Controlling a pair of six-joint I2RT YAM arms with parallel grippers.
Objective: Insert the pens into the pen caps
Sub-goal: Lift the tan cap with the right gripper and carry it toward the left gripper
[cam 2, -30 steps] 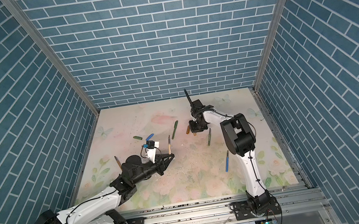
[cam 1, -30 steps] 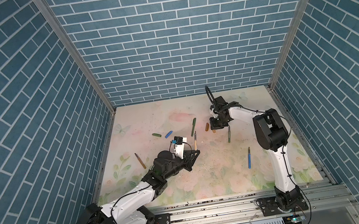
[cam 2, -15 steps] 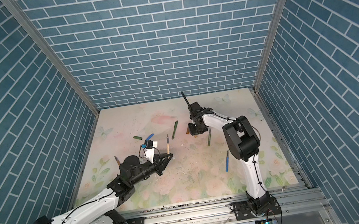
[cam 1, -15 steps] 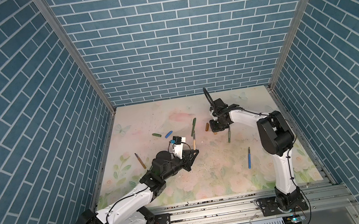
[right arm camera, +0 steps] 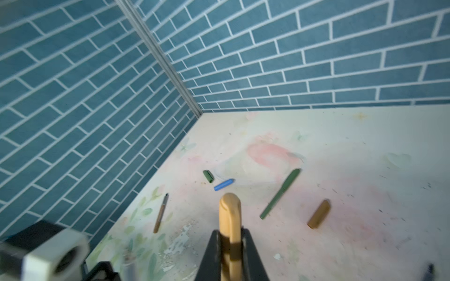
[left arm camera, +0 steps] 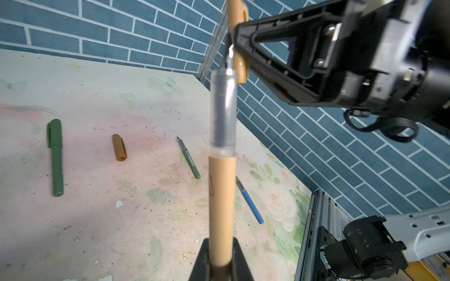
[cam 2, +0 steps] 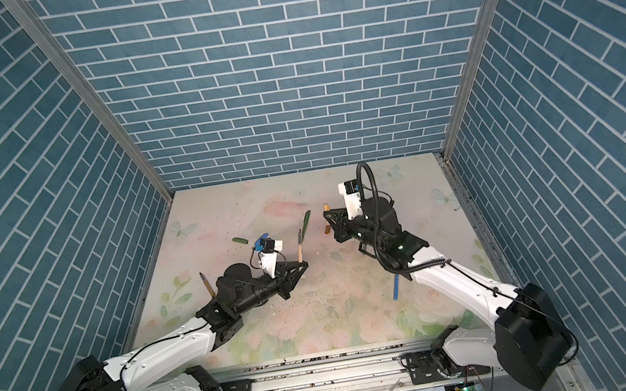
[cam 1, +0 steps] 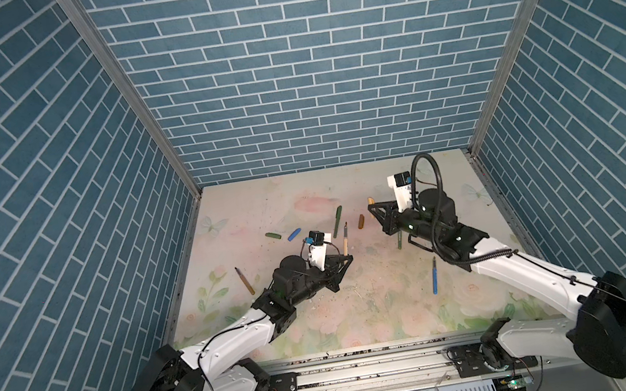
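Here the tan pen [left arm camera: 222, 194] points tip-first at the tan cap [left arm camera: 236, 11].

With twelve o'clock at the back wall, the left gripper [cam 1: 348, 257] sits at the middle of the table [cam 1: 303, 198], the held pen [cam 1: 346, 242] running from it toward twelve. At eleven of that pen lies the capped pen [cam 1: 337, 221]; at one, the lone cap [cam 1: 361, 221]. Beyond it, again at one, the right gripper [cam 1: 370, 207] has the held cap [cam 1: 370, 199], clear of the pen's tip. At ten lie the inner cap [cam 1: 294, 234] and, left of it, the outer cap [cam 1: 273, 235]. The left pen [cam 1: 245, 281] lies at nine. The third pen [cam 1: 399, 240] lies at three, partly under the right arm, the near pen [cam 1: 434, 275] at four.
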